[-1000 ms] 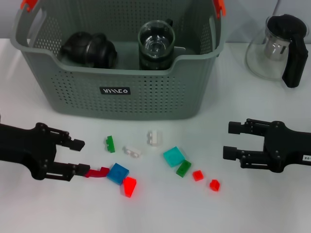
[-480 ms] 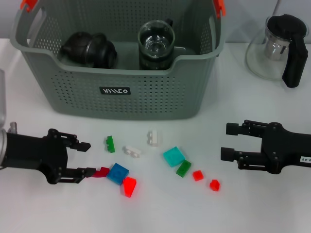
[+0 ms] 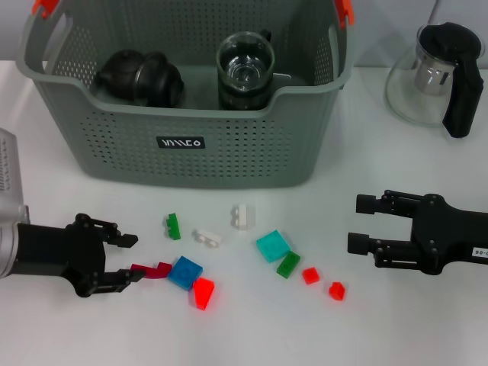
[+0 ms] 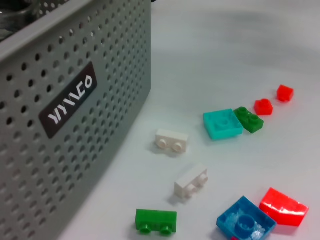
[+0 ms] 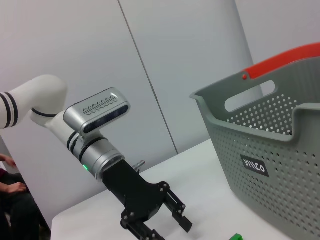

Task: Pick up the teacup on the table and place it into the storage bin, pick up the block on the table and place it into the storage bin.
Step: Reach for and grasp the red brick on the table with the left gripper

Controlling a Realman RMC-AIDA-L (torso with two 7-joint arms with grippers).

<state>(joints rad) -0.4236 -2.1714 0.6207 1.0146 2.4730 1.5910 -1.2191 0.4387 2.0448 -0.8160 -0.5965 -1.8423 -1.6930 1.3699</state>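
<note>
Left gripper (image 3: 131, 258) open beside dark-red block (image 3: 151, 270) (touching?); right gripper (image 3: 358, 224) open

My wrist camera looks along the storage bin (image 4: 60, 100), its perforated grey wall and black label (image 4: 67, 100) close at one side. Past my jaws, blocks lie scattered on the white table (image 4: 225, 45): a green block (image 4: 156, 220) nearest, a blue one (image 4: 245, 224) touching a red wedge (image 4: 282, 207), two white blocks (image 4: 191, 182) apart, and farther off a teal plate (image 4: 223, 123) against a dark green block (image 4: 248, 119), then two small red ones (image 4: 263, 106).
</note>
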